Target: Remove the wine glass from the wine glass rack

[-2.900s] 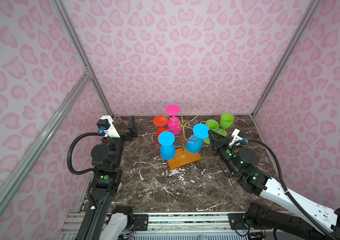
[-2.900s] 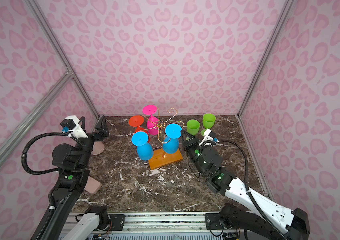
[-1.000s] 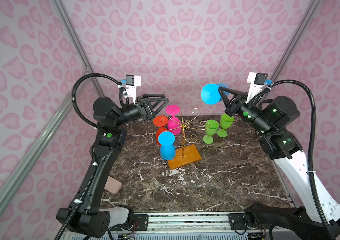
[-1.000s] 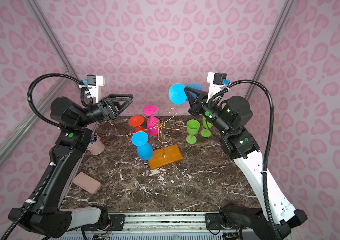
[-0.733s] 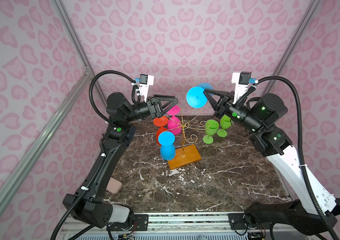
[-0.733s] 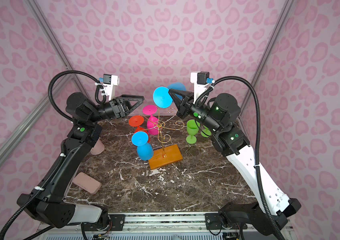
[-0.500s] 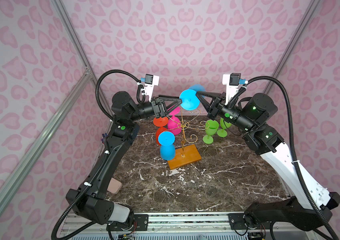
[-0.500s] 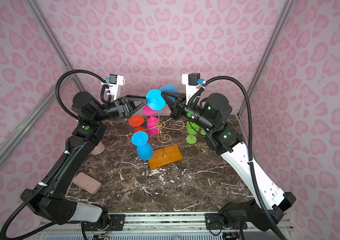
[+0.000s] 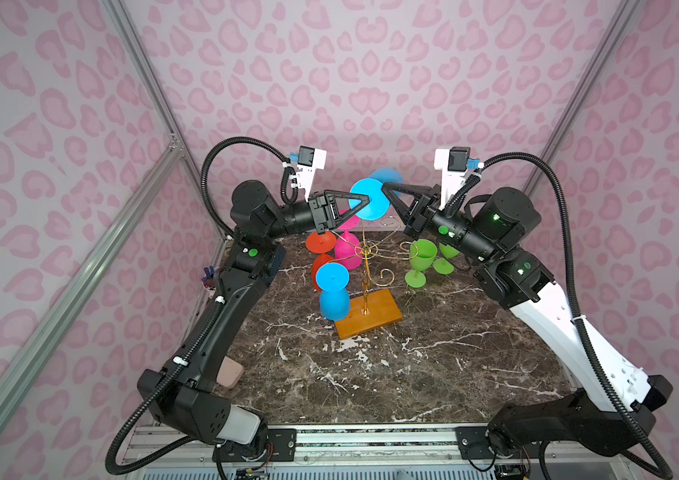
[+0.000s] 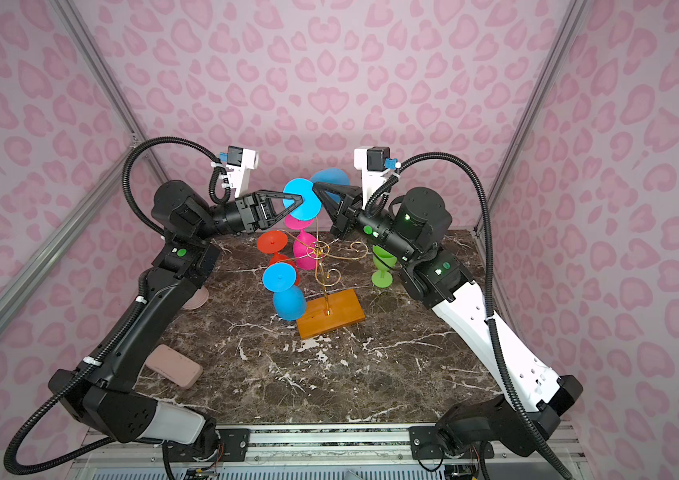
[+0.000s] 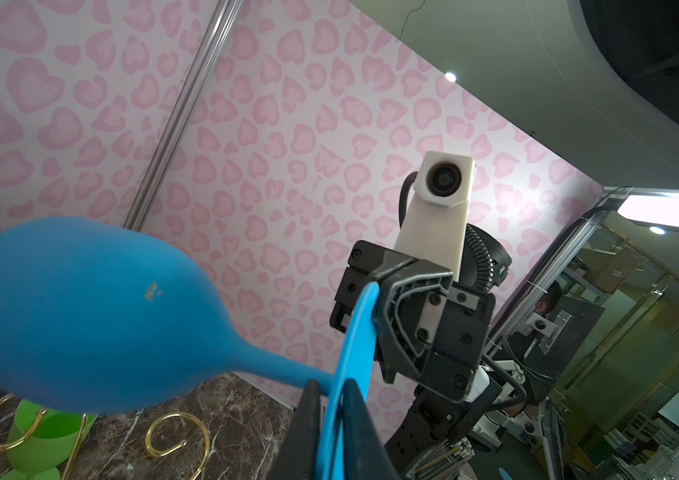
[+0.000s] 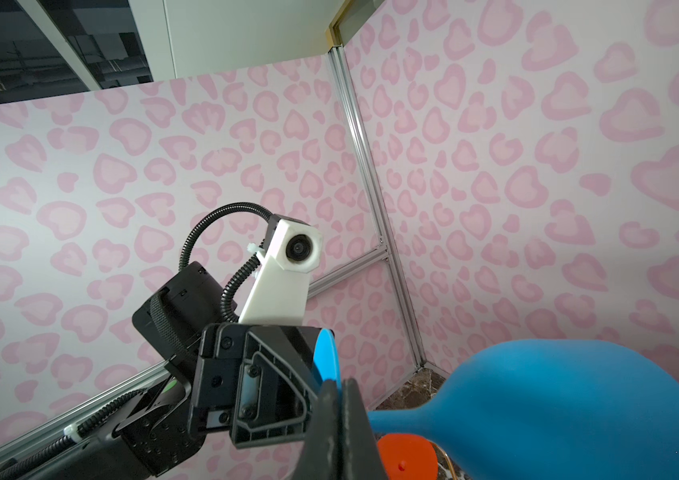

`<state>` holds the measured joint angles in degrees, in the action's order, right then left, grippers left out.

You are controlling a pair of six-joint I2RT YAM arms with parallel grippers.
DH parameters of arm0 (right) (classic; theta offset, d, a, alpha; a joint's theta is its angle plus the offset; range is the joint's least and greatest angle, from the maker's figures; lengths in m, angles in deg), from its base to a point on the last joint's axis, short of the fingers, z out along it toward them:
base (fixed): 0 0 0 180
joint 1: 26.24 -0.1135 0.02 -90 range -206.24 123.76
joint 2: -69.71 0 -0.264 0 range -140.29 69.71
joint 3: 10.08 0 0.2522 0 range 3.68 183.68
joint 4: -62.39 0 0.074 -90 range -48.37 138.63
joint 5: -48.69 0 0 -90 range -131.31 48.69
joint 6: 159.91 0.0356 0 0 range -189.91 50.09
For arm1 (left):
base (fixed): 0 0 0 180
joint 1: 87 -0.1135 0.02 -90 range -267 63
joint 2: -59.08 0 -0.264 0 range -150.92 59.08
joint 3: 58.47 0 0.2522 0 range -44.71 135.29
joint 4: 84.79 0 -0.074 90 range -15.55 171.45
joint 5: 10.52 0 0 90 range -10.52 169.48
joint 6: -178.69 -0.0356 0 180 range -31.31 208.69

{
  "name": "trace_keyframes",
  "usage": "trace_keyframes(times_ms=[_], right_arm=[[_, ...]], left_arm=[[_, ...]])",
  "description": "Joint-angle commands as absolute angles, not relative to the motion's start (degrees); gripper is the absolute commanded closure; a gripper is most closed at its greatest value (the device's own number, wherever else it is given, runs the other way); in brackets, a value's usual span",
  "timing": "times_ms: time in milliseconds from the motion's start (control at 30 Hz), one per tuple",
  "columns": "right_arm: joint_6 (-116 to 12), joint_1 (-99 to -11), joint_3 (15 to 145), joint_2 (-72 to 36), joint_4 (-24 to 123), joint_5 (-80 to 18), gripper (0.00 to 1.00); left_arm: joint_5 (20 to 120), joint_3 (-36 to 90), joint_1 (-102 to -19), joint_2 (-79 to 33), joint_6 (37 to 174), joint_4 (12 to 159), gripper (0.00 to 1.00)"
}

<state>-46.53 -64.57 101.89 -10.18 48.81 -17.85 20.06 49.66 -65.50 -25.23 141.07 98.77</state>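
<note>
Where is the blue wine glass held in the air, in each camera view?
Top view: blue wine glass upper centre, above the wine glass rack.
Top view: upper centre too.
Left wrist: bowl large in the foreground.
Right wrist: bowl large in the foreground.
Shared landmark: its foot, pinched by left gripper and right gripper.

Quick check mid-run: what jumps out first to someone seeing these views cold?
A blue wine glass is held high in mid-air, its round foot pinched from both sides by the left end effector and the right end effector. Below it stands the gold wire rack, with another blue glass hanging on it.
</note>
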Motion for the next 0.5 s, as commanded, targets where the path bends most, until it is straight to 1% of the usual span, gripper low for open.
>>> trace_keyframes(times_ms=[0,67,100,133,167,200,267,300,333,367,467], right_arm=[[-46.01,-64.85,102.03,-10.44,50.69,-16.59,1.0],[-45.52,-64.82,101.78,-9.96,50.5,-17.04,1.0],[-45.79,-64.83,101.4,-9.47,50.33,-17.44,0.97],[-46.17,-64.82,100.9,-8.85,49.95,-18.13,0.86],[-47.1,-64.78,100.21,-7.91,49.28,-19.18,0.72],[-48.06,-64.74,99.48,-6.84,48.5,-20.32,0.6],[-50.73,-64.27,96.2,-3.59,47.58,-23.63,0.32],[-51.94,-63.9,94.12,-1.95,47.95,-24.7,0.26],[-53.33,-63.54,91.41,0.21,48.72,-25.8,0.21],[-55.53,-63.29,89.36,2.17,49.77,-26.99,0.19],[-63.89,-63.5,82.41,5.26,51.82,-29.11,0.14]], left_arm=[[20.24,51.06,-65.38,-25.21,143.36,102.57,0.96],[20.74,51.44,-65.37,-25.19,144.49,103.1,0.96],[21.13,51.82,-65.38,-25.15,145.3,103.25,0.96],[21.66,52.09,-65.38,-25.08,145.96,103.26,0.96],[22.6,52.29,-65.36,-24.98,146.59,103.25,0.96],[23.37,52.33,-65.38,-24.82,147.13,103.25,0.96],[25.26,52.63,-65.46,-24.37,148.61,103.07,0.96],[26.14,52.67,-65.43,-24.33,149.51,103.07,0.96],[26.99,52.83,-65.55,-24.2,150.58,103.22,0.96],[27.57,53.01,-65.55,-24.14,151.58,103.46,0.96],[28.28,53.54,-65.55,-23.99,153.95,103.78,0.96]])
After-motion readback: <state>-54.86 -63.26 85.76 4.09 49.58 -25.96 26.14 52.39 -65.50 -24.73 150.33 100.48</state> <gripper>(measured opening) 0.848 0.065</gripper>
